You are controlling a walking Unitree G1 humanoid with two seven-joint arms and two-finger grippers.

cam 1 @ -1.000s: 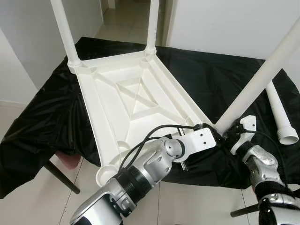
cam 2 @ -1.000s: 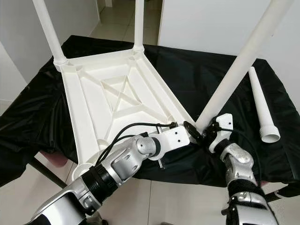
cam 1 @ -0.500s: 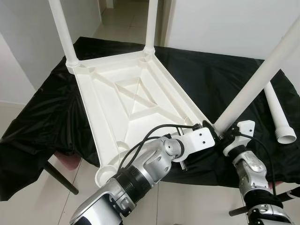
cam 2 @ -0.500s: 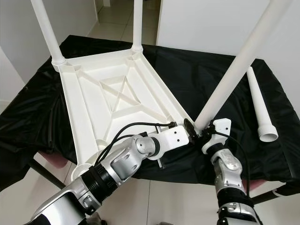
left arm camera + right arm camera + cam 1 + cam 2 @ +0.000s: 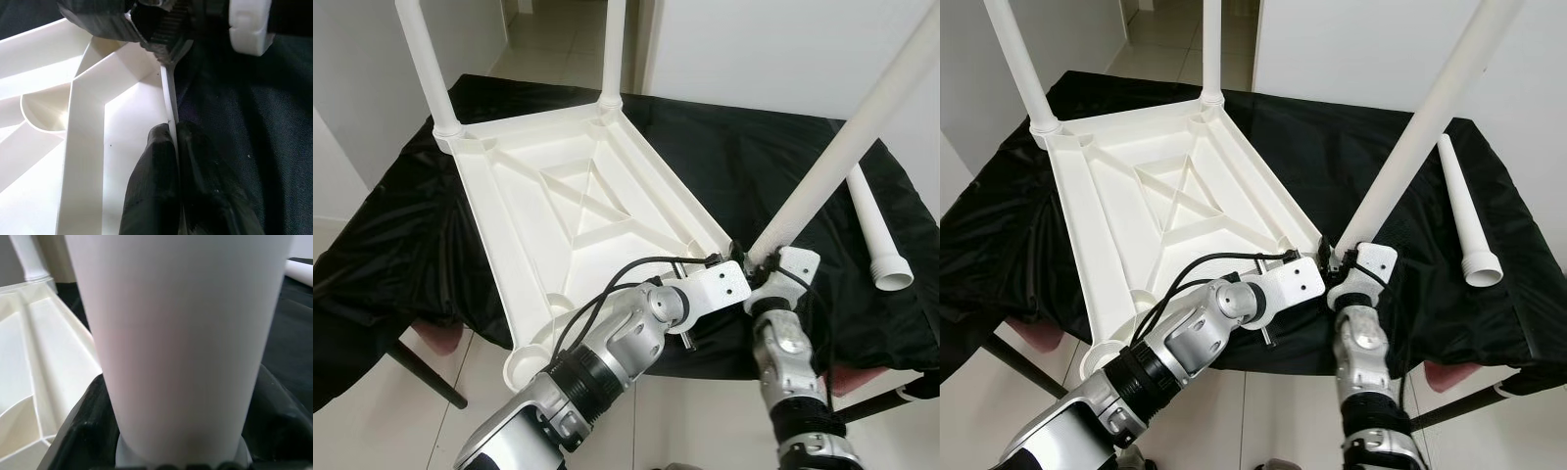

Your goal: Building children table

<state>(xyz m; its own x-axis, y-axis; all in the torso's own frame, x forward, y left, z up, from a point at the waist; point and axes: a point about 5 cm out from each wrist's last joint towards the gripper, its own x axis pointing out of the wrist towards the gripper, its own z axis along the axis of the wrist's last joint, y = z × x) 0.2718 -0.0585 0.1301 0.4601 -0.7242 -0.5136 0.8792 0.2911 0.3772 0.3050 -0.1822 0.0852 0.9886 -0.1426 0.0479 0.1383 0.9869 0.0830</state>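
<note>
Over on your left, two legs [image 5: 423,61] already stand upright in the far corner sockets of the upturned white tabletop [image 5: 578,211], which lies on the black cloth [image 5: 734,137]. The near left socket [image 5: 524,362] is empty, so that corner is not yet done.

Moving to the middle: your left gripper [image 5: 173,147] is pinched together on the thin side rim of the tabletop near its near right corner, one finger inside the rim and one outside, steadying the piece.

Now the right: your right gripper [image 5: 766,269] is clamped around the base of the third leg [image 5: 842,147], and it has swung in toward that corner over the last second (the leg's foot now sits right at the socket). The leg stands nearly upright, but I can't tell if it's seated; you'll need to check that before pressing down.

Far right, the fourth leg [image 5: 876,230] lies loose on the cloth.
</note>
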